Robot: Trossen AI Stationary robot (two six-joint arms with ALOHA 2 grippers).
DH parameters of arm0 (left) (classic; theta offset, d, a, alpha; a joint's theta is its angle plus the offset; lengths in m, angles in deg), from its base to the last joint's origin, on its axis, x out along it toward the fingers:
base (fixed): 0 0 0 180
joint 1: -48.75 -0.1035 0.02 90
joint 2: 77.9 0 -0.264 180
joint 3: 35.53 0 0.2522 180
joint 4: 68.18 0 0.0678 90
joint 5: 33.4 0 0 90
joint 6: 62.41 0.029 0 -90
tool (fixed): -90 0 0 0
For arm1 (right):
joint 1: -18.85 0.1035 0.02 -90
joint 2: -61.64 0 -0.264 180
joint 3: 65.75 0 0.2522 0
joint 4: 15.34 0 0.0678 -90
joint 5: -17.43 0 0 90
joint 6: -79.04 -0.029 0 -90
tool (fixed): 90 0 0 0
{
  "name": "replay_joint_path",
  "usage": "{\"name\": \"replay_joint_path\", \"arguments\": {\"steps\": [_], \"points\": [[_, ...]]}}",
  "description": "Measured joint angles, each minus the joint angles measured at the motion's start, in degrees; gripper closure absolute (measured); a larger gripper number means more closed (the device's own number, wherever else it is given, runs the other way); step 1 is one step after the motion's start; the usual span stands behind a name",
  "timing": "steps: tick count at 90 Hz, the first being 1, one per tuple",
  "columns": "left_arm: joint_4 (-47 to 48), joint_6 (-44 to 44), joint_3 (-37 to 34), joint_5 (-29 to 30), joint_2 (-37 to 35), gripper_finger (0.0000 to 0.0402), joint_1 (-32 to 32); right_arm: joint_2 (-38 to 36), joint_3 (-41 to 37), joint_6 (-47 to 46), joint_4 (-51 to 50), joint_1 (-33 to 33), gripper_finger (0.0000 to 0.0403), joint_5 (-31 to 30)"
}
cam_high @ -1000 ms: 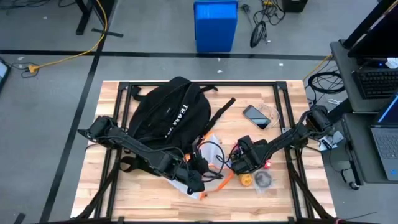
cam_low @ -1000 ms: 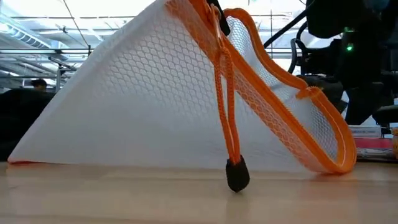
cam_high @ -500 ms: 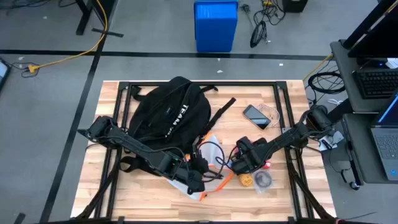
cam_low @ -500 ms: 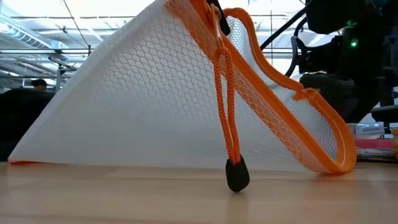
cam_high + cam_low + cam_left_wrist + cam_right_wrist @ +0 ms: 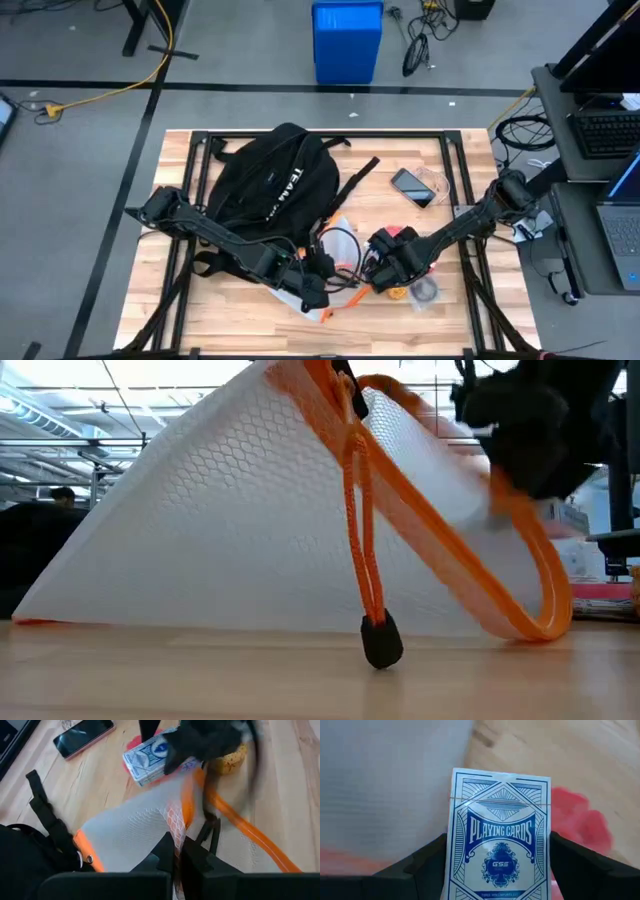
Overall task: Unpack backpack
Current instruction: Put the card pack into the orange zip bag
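Both pairs of jaws are busy: from above, the left gripper (image 5: 318,291) is pinching the edge of the white mesh pouch (image 5: 335,262) near the table's front, while the right gripper (image 5: 385,268) is clamping a box of playing cards (image 5: 381,272) just beside the pouch mouth, and the backpack (image 5: 268,186) is lying well behind them on the wooden table (image 5: 453,326), a phone (image 5: 412,187) off to its right. Down at table level, the pouch is standing tented, its orange zip cord (image 5: 365,550) dangling to the boards, a dark blur crowding the opening. Over the left wrist, the fingers (image 5: 170,855) are nipping the mesh, with a backpack strap (image 5: 49,820) trailing close by. On the right wrist, the card box is filling the frame, squeezed between dark pads. The grip looks firm, so the trick, by my reckoning, is getting the box into the pouch without snagging the orange rim. Beyond the table, a blue bin (image 5: 346,42) and cables are sitting on the grey floor.
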Motion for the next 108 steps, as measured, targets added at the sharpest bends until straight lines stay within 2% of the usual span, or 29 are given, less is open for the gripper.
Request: {"name": "replay_joint_path", "arguments": {"steps": [26,58,80,96,108], "points": [[2.15,-1.51,0.00,1.56,0.00,0.0402,-0.34,-0.08,4.70,1.26,1.79,5.10,0.0125,0.25],[2.02,-1.51,0.00,1.73,0.00,0.0402,-0.49,0.14,5.95,13.14,22.46,5.39,0.0125,-0.17],[1.74,-1.49,0.00,1.75,0.00,0.0402,-0.86,1.86,5.95,11.30,21.89,4.16,0.0124,-0.12],[1.90,-1.51,0.00,1.75,0.00,0.0402,-0.84,2.86,5.89,13.53,26.47,4.20,0.0124,7.23],[1.98,-1.51,0.00,1.75,0.00,0.0402,-0.82,2.86,5.91,15.31,30.11,5.38,0.0124,8.70]]}}
